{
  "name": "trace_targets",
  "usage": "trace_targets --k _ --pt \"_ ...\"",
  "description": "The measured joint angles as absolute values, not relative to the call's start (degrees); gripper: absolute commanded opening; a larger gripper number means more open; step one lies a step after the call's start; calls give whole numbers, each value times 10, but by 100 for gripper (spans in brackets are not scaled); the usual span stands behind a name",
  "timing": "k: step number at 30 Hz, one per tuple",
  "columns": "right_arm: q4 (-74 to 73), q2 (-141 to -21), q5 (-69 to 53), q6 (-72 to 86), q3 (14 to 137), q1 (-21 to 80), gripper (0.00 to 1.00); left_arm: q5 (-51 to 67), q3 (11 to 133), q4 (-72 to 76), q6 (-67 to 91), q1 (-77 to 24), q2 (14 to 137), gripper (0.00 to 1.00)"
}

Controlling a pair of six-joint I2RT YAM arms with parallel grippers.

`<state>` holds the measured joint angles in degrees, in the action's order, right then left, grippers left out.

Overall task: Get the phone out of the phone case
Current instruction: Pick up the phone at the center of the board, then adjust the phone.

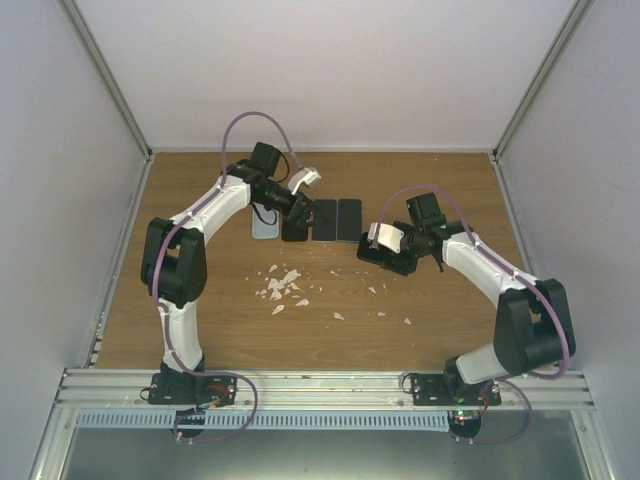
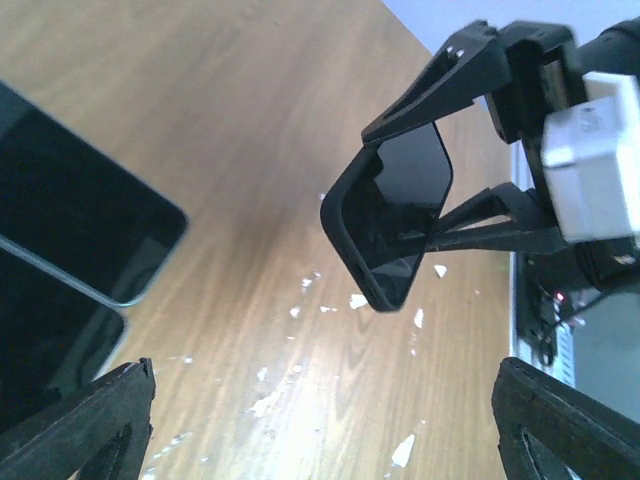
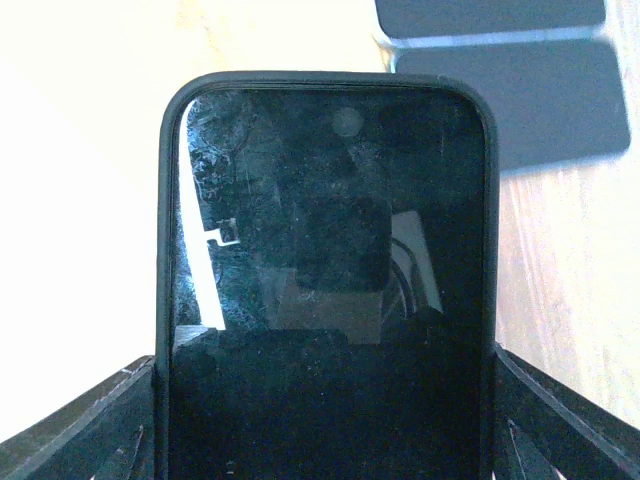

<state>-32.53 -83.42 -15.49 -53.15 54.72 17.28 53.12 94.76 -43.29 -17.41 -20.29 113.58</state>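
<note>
Figure: Item count, bench [image 1: 440,300] seen from above.
Two claws: left claw [image 1: 297,213] and right claw [image 1: 378,256]. One phone [image 3: 330,250] in one phone case [image 3: 330,80]. Four flat slabs in a row toward the far edge: three dark slabs [image 1: 349,220] and one pale slab [image 1: 265,229]. White scraps [image 1: 283,285] at mid-bench are too small and too many to count exactly.

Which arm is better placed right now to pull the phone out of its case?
Left. The right end effector is shut on the phone case, holding it off the table; the left end effector is open, empty and facing the phone.
</note>
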Motion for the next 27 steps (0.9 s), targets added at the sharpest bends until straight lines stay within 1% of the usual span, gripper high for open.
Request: trace_targets --k 9,11,14,16,22,27 --pt "-325 -743 -149 -594 512 257 51 581 986 -523 -249 -249 1191 87" --pt "-325 -733 -146 -601 508 272 51 592 998 -548 -269 -257 1198 81" --pt "-324 -727 -137 -610 506 293 51 609 1014 -583 -300 -270 1207 66" --pt "-323 -726 -132 -613 505 303 51 623 1022 -609 -328 -278 1211 60" --pt "-316 -723 -117 -623 498 319 51 641 1032 -660 -367 -293 1228 59" --pt "-310 -715 -109 -628 498 329 51 633 1032 -669 -369 -296 1241 55"
